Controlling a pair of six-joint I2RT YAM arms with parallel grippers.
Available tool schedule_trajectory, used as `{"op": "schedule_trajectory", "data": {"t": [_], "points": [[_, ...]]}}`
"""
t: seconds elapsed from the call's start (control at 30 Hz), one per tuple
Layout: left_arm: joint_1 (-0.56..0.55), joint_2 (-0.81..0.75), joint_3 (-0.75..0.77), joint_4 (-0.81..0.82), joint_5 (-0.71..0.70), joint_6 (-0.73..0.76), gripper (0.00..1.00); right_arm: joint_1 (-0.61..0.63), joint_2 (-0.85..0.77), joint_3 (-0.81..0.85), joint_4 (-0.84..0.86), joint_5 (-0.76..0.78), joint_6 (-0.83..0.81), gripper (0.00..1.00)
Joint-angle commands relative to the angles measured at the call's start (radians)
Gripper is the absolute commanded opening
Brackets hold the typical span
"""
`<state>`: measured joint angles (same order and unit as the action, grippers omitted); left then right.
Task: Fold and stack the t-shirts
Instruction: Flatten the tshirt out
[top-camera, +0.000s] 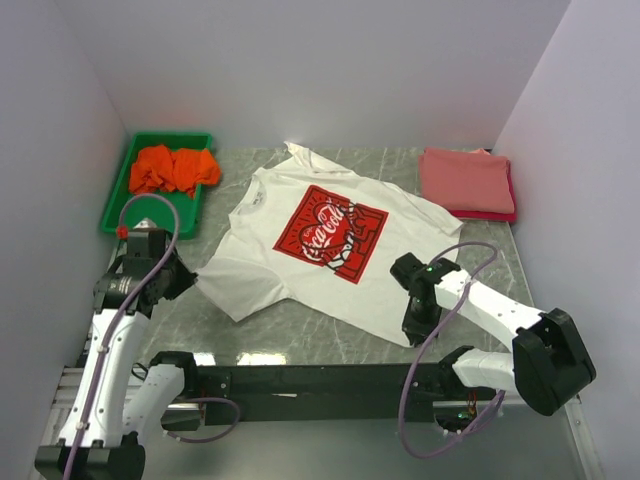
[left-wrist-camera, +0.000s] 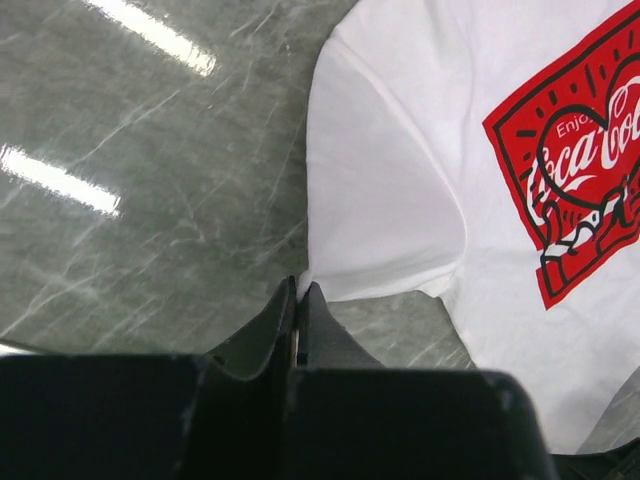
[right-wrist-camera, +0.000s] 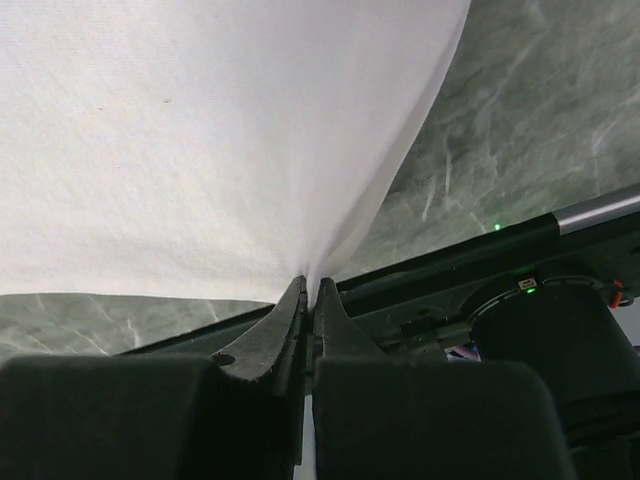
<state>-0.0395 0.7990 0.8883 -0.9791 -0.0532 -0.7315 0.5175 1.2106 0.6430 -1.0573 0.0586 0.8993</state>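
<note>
White-and-black arms (top-camera: 108, 345), lilac cables (top-camera: 403, 405)

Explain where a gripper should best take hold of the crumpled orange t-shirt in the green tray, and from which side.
Pinch a raised fold on top of the orange t-shirt, coming straight down from above. It lies bunched in a heap at the far end of the green tray, whose walls would likely block a sideways approach; the crumples offer cloth to pinch.
</note>
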Motion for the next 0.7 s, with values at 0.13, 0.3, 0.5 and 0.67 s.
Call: {"op": "schedule_trajectory", "data": {"t": [0.13, 0.3, 0.5, 0.67], "points": [[0.004, -0.113, 0.055, -0.147, -0.042, -0.045, 0.01, 0.078, -0.017, 0.011, -0.044, -0.037, 0.021, 0.0], [0.004, -0.093, 0.017, -0.08, 0.024, -0.023, 0.01, 0.082, -0.02, 0.021, -0.03, -0.052, 0.026, 0.0], [0.004, 0.043, 0.034, 0.048, 0.046, 0.03, 0.01, 0.072, 0.061, 0.098, -0.021, -0.025, -0.005, 0.0], [-0.003, 0.16, 0.061, 0.14, 0.072, 0.066, 0.01, 0.001, 0.113, 0.145, 0.0, -0.005, -0.077, 0.0]]}}
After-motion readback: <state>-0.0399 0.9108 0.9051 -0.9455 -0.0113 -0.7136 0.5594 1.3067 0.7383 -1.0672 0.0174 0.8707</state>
